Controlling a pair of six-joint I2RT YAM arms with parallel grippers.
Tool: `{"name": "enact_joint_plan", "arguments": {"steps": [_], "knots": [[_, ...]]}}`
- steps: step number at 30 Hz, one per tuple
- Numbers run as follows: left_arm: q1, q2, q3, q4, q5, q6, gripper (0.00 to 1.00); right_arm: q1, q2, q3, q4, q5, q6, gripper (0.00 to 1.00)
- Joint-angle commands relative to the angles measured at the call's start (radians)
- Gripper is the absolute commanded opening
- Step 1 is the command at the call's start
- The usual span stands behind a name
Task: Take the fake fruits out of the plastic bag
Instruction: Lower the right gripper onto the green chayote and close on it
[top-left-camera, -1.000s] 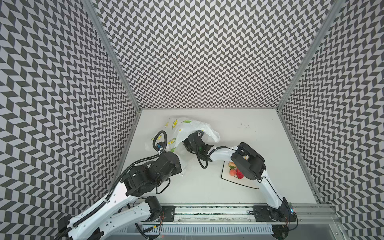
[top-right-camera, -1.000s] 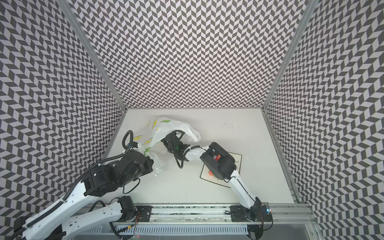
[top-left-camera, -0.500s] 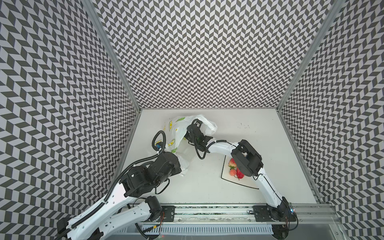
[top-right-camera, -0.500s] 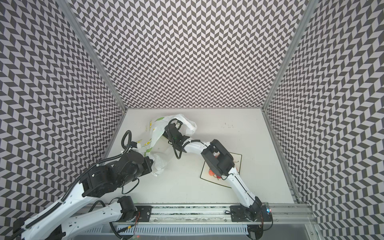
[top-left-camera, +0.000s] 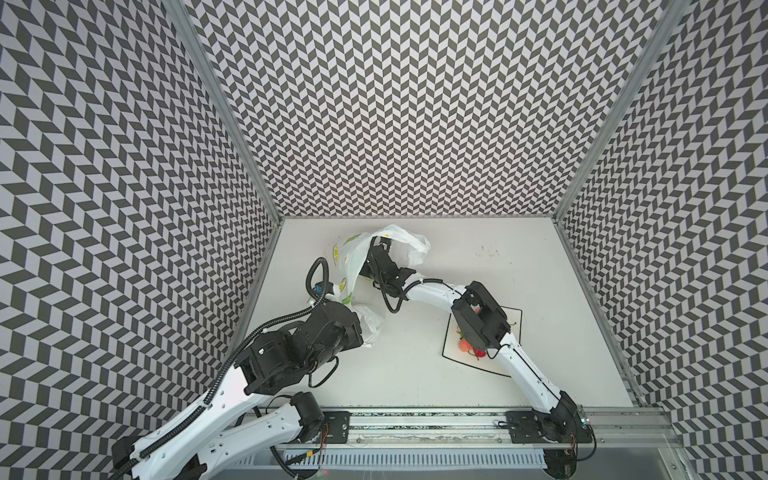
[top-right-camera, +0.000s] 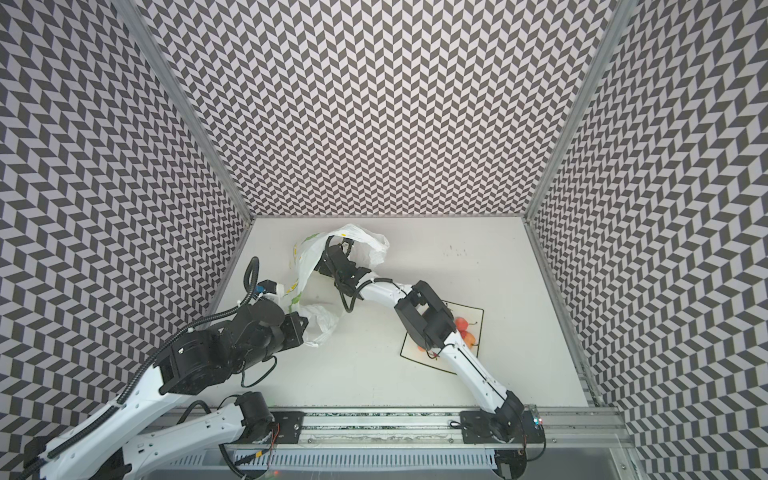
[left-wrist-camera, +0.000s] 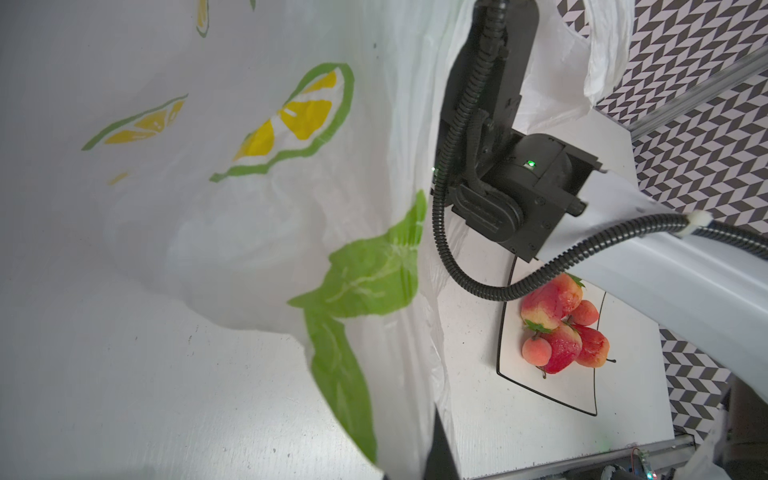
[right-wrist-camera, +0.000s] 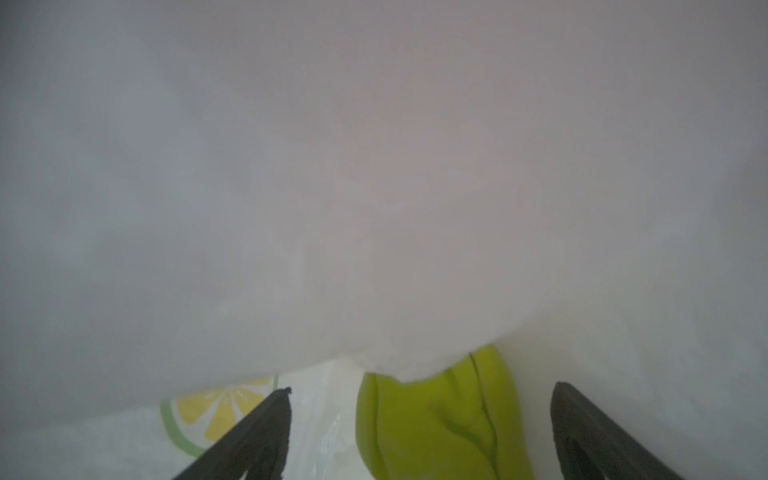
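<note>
R pincer (right-wrist-camera: 422, 388) spread in bag (top-left-camera: 347, 259), green fruit (right-wrist-camera: 440, 424) inside

Square white plate (top-left-camera: 451, 352), thin black rim, right of frame centre, on white table (top-left-camera: 415, 374). Dark specks (top-left-camera: 490, 251) on table toward back. Black-white chevron walls (top-left-camera: 415, 104) around. Metal rail (top-left-camera: 415, 432) along bottom edge.
</note>
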Motion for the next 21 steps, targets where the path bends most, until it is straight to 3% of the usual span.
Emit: {"name": "enact_joint_plan", "arguments": {"steps": [1, 6, 15, 21], "knots": [[-0.003, 0.01, 0.04, 0.041, 0.024, 0.056, 0.0, 0.012, 0.061, 0.081, -0.068, 0.038, 0.0, 0.95], [-0.003, 0.038, 0.075, 0.086, 0.062, 0.123, 0.0, 0.019, 0.126, 0.185, -0.164, 0.083, 0.038, 0.89], [-0.005, 0.043, 0.087, 0.122, 0.109, 0.155, 0.0, 0.014, 0.171, 0.225, -0.248, 0.075, 0.161, 0.67], [-0.005, -0.007, 0.052, 0.044, 0.045, 0.067, 0.0, -0.002, 0.096, 0.118, -0.185, 0.055, 0.171, 0.38]]}}
